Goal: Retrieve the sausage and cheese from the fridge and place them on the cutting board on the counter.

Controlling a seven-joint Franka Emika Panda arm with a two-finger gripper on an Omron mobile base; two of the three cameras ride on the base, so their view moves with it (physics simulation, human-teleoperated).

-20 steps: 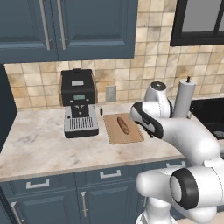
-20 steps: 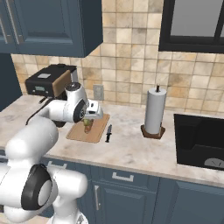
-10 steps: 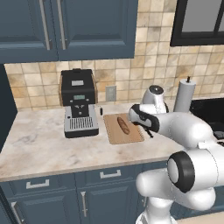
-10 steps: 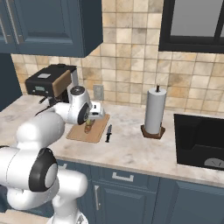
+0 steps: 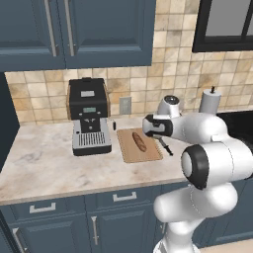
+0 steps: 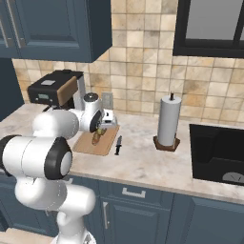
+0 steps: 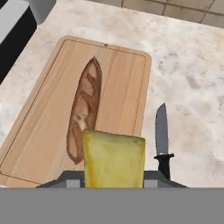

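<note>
Robot's hand (image 7: 113, 181) carries the cheese (image 7: 113, 161) above the cutting board (image 7: 52, 131) in a kitchen.

The hand is pinched on the pale yellow block, which hangs over the near end of the wooden board on the beige marbled tabletop (image 5: 39, 163). The reddish-brown sausage (image 7: 84, 109) lies lengthwise on the board, its near end just beside the cheese. A black-handled knife (image 7: 162, 135) rests on the stone just right of the board; a coffee machine (image 5: 89, 116) stands to the board's left, a paper towel roll (image 6: 169, 120) well to the right.
</note>
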